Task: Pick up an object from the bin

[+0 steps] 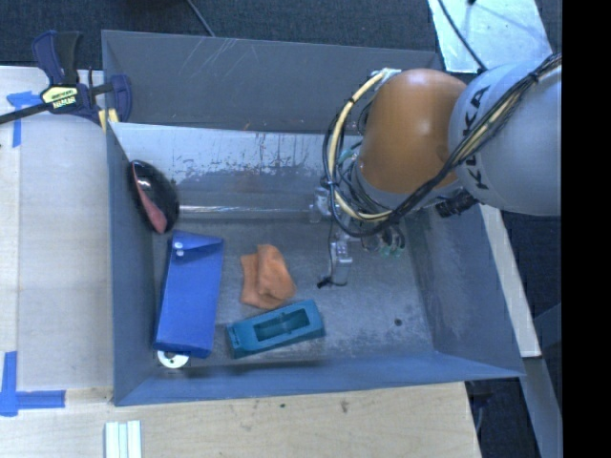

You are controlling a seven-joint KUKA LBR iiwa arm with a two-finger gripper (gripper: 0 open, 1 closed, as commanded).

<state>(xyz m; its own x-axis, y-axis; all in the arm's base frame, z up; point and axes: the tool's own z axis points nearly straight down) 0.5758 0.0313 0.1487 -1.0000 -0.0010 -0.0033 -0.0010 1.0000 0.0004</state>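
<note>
So: gripper [329, 277] hangs over bare floor of the bin [286, 84], just right of the crumpled orange lump [266, 277] at mid-bin, nothing visible in it. Can't tell from this angle if it's open or closed. Other near candidate is the flat teal case [277, 328], just below the lump. Risks, my read: a straight descent here meets bare metal, the lump looks soft and could slip out, and the case lies flat, just beside the blue box [191, 294], so little clearance.

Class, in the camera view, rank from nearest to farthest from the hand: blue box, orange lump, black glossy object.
1. Orange lump, just left of the hand.
2. Blue box, farther left.
3. Black glossy object, upper-left corner.
</note>
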